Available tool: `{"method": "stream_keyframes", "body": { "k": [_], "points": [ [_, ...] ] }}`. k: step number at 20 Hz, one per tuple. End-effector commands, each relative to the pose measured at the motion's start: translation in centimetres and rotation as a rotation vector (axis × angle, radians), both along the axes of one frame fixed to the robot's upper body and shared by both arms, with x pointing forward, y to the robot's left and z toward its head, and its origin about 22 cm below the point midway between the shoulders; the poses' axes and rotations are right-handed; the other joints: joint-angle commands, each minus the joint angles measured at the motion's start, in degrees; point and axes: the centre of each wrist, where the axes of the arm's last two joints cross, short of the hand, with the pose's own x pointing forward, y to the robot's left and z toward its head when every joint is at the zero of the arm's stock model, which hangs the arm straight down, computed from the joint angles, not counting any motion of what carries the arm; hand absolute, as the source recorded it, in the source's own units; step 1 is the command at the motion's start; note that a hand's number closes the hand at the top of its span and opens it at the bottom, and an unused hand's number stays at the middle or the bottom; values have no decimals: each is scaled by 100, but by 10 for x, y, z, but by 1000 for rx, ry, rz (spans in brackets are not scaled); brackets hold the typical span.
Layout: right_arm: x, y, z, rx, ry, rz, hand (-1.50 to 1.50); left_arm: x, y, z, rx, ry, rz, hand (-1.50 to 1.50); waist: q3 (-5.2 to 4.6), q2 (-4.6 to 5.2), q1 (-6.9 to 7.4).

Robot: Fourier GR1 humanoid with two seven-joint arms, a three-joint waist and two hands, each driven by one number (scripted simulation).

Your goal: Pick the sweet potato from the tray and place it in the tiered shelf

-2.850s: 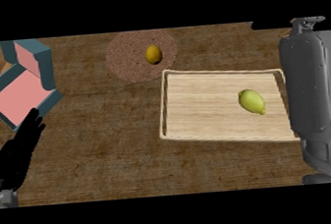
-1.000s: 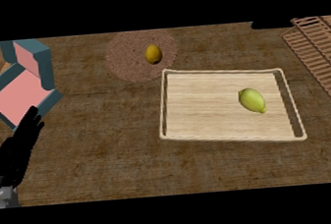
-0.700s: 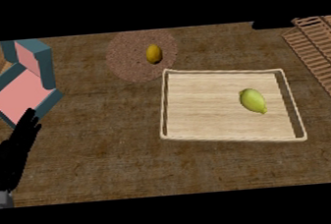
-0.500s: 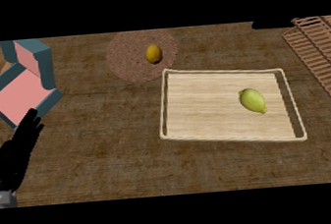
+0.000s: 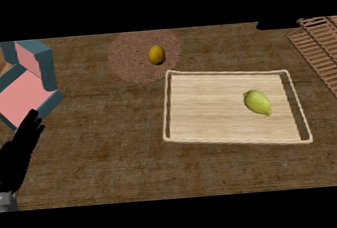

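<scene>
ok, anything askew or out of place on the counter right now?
Nothing stands out. The yellow-green sweet potato lies in the right half of the wooden tray, untouched. A small orange item sits on the round mat. The slatted shelf is at the right edge. The left robot hand rests open at lower left.

Open wooden counter (image 5: 114, 135) lies between the left hand (image 5: 12, 158) at the lower left edge and the tray (image 5: 172, 105). The tray's raised rim borders the yellow-green sweet potato (image 5: 257, 102), with bare tray floor around it. The slatted tiered shelf (image 5: 326, 58) fills the right edge.
</scene>
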Motion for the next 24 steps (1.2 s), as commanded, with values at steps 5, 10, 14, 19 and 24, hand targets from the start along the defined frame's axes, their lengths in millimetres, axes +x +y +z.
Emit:
{"method": "stream_keyframes", "body": {
  "k": [5,10,14,19,24],
  "points": [
    [-5,-4,0,3,-223,39,-150,-19,-1,-13,4,-3,26,0,-1,-20,-6],
    [-12,-7,3,68,-389,66,-150,-11,7,2,-21,7,15,0,-1,-44,-74],
    [-19,5,10,78,-503,106,-150,-5,-3,-3,-10,16,29,0,-5,-62,-153],
    [-47,30,52,7,-612,141,-150,-2,14,-3,4,13,48,0,-13,-108,-277],
    [-96,56,97,-37,-647,89,-150,-18,11,-17,1,37,72,0,-20,-158,-369]
  ]
}}
